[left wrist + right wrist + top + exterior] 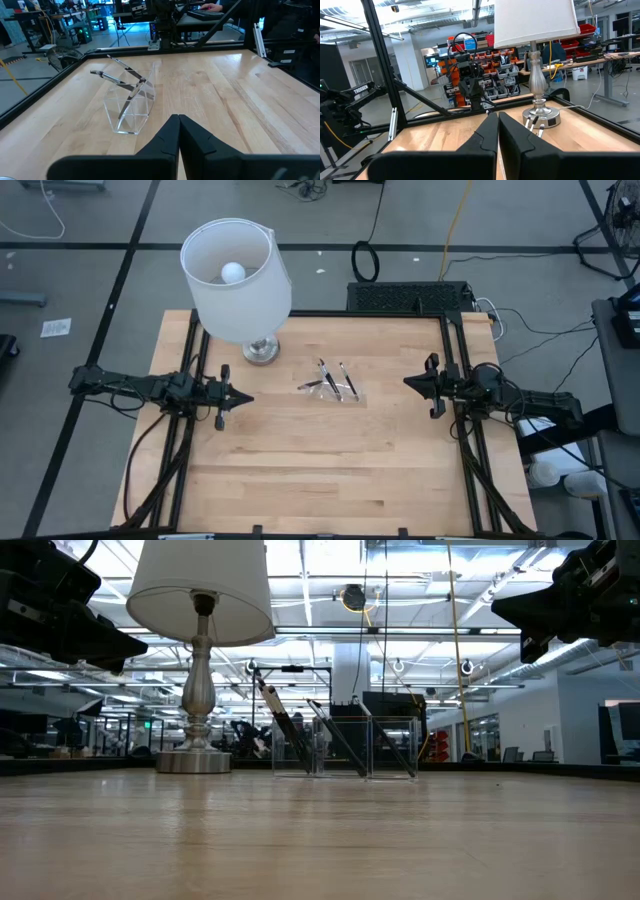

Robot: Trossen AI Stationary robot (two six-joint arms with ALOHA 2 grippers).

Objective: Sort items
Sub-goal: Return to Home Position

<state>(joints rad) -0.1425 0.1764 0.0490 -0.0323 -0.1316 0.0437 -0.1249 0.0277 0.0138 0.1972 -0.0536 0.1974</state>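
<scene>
The left gripper (178, 117) and right gripper (497, 115) were held closed and empty at opposite sides of the table (300, 470), seemingly because the brushes (330, 380) were already stood in the clear tray (131, 112).

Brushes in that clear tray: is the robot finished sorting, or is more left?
Done, it seems: the brushes lean in the tray, and none show loose on the table. In hand: nothing; the left gripper and right gripper are shut and empty, one at each side. Left: seemingly nothing to sort.
</scene>
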